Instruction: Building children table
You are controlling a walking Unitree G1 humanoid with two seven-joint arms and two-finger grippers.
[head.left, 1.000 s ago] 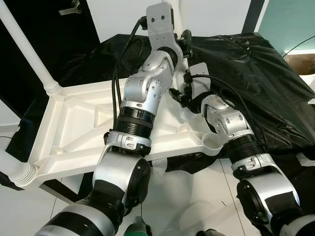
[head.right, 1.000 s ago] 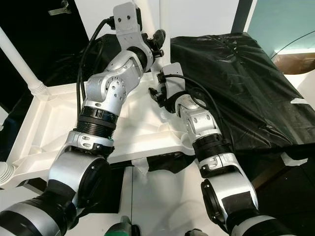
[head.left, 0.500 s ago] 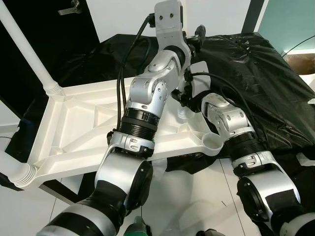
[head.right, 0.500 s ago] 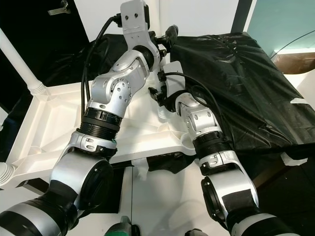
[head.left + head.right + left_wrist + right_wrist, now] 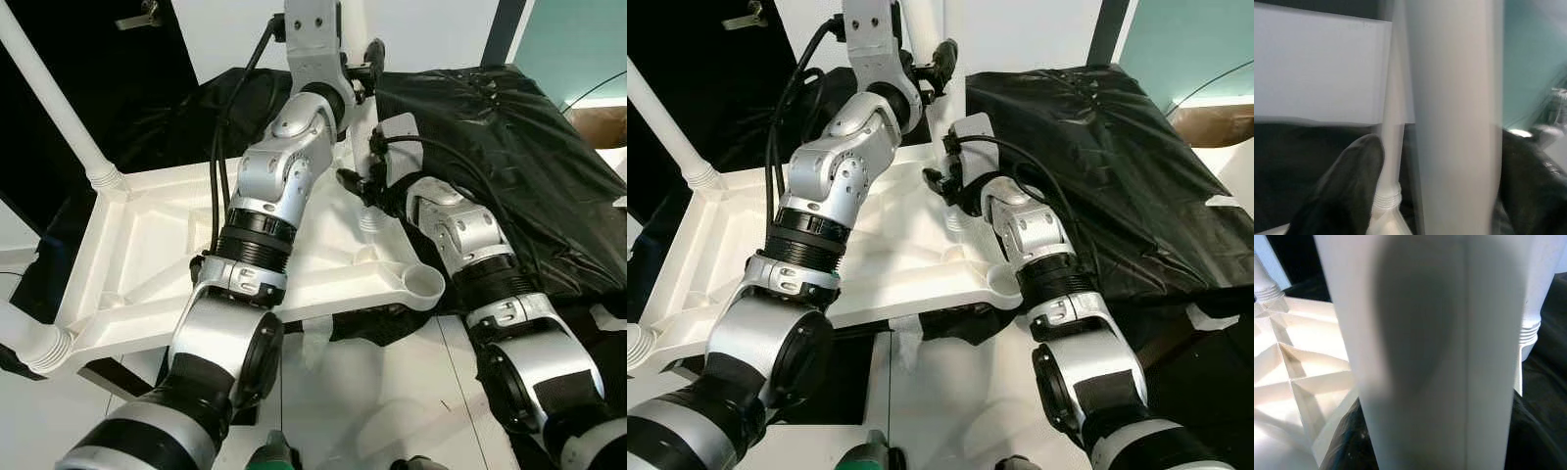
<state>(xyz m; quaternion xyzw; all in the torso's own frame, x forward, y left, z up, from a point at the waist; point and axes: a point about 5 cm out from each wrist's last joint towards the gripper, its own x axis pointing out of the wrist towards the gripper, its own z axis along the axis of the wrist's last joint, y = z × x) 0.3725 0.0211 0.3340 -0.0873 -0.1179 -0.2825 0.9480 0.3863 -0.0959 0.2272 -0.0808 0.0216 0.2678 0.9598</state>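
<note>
Presently, item: upturned white tabletop, ribbed underside showing. Its near corner socket stands empty, just left of the right arm. Beyond that socket, the right gripper closes around a white table leg. Higher up, the left gripper grasps the same leg, upright. Step judged: seating legs. Next: press and twist home.

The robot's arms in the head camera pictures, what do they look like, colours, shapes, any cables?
Both arms are built of rounded silver shells joined by black ribbed collars. The left arm ends in a flat pale grey wrist plate with small holes, and black cables loop along its side. The right arm carries black cables arching over its forearm to a pale wrist block. One black gripper finger looks smooth, rounded and matte.
</note>
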